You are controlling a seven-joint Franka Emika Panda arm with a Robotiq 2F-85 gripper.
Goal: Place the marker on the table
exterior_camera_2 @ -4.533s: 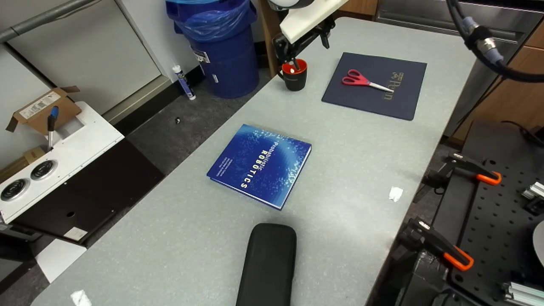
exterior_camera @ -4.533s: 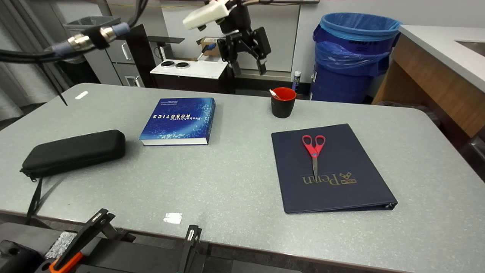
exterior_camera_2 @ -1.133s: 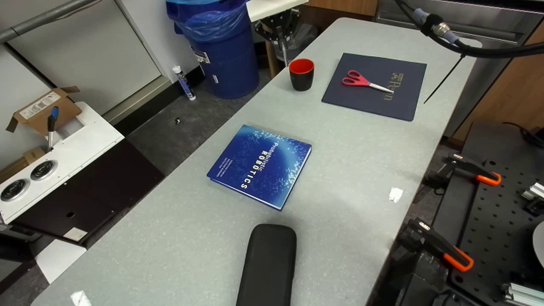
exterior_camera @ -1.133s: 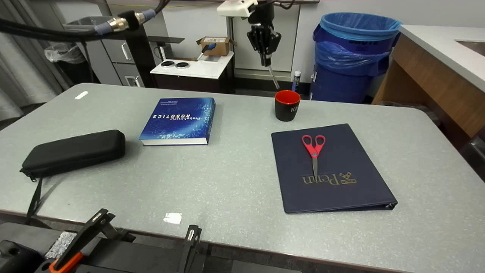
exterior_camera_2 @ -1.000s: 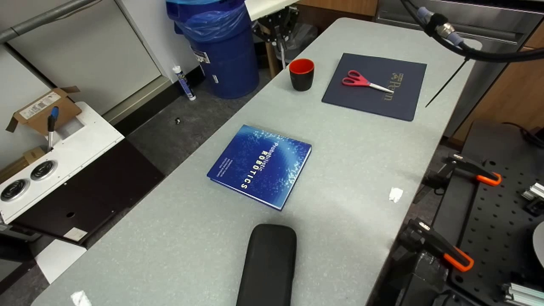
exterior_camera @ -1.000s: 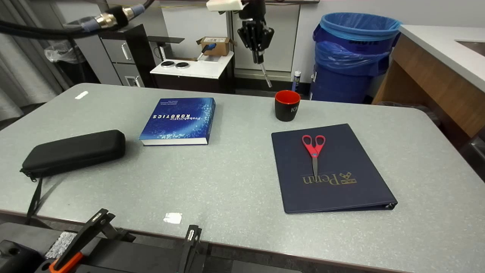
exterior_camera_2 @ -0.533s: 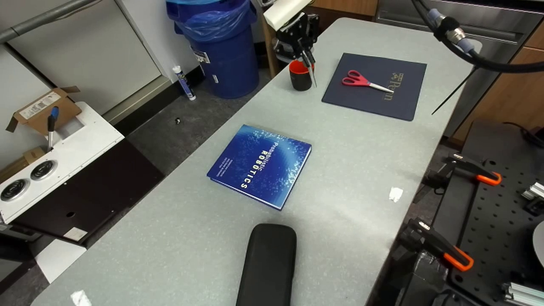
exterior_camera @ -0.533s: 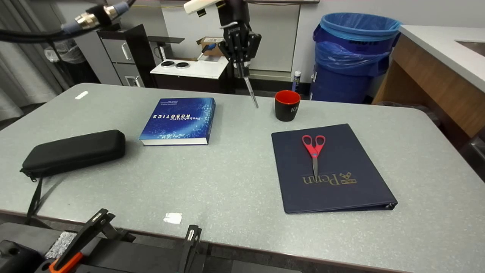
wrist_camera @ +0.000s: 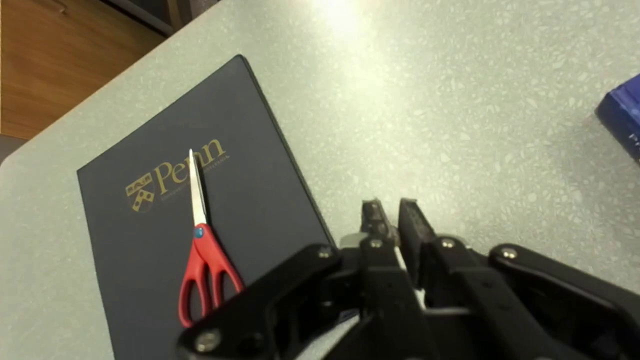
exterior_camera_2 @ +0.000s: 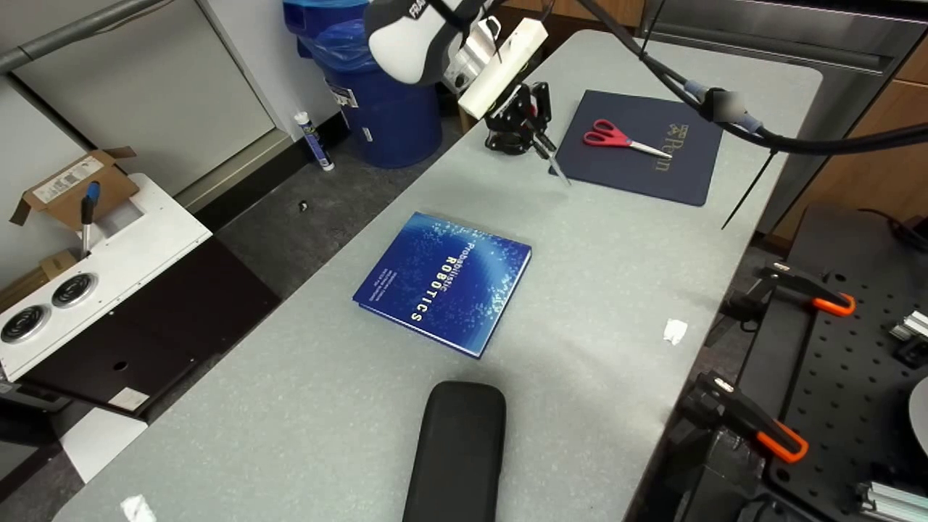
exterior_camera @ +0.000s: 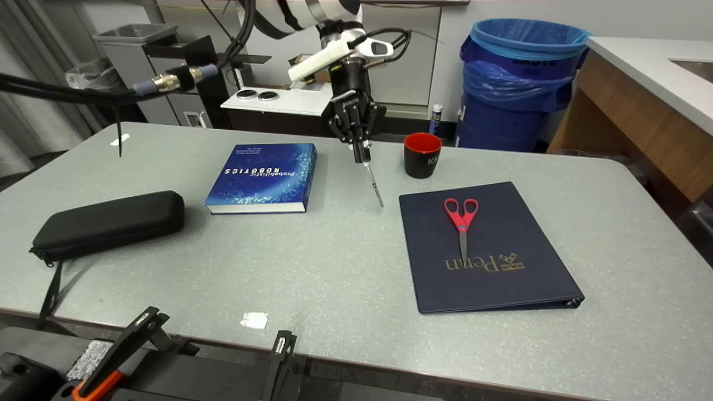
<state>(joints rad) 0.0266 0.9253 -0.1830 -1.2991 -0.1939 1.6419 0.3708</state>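
Grey-green speckled table (exterior_camera: 334,267) stands nr blue bin (exterior_camera: 515,92) & counter (exterior_camera: 646,106).

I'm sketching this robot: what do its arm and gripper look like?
The arm is white with dark sections and lettering showing "FRA". The gripper is black and jointed, with slim fingers and silvery screws. Near it are a white bar and looping black cables.

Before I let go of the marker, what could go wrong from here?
The marker slants down from the gripper, so it could tip over or roll once released; I can't tell whether its lower end touches the table.
It also points down near the navy folder, so a small drift might set it there instead.
The mug stands near the gripper; a sideways swing could knock it.
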